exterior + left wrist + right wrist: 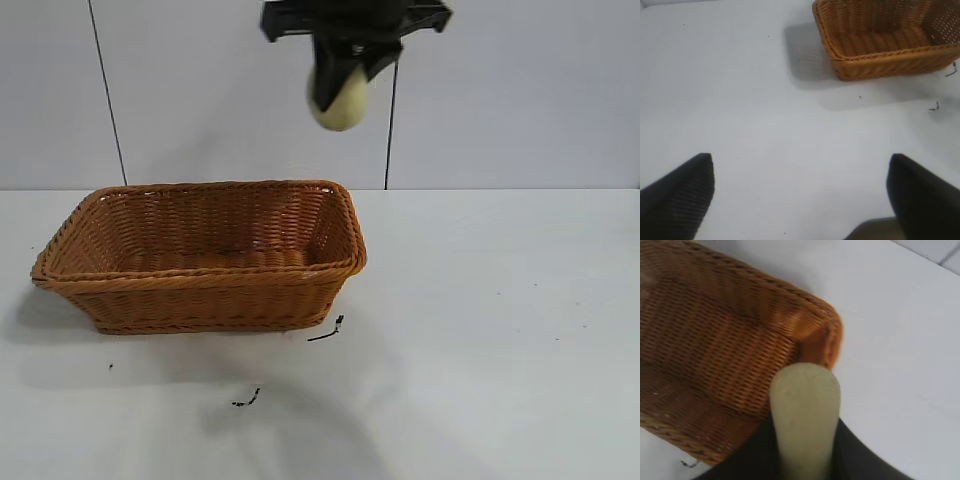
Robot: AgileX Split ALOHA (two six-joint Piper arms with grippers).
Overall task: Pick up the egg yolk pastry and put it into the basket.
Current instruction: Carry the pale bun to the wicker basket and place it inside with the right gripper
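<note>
The pale yellow egg yolk pastry [343, 98] hangs high in the air, squeezed between the black fingers of my right gripper [340, 85]. It is above the far right corner of the orange-brown wicker basket [200, 290]. In the right wrist view the pastry [805, 415] sticks out between the dark fingers, with the basket's corner [822, 335] just beyond it. The basket holds nothing that I can see. My left gripper [800, 190] stands wide open over bare table, well away from the basket [880, 65].
The white table [500, 330] stretches to the right of the basket and in front of it. Two small dark scraps [327, 331] [247, 399] lie on it near the basket's front right corner. A pale wall with thin cables stands behind.
</note>
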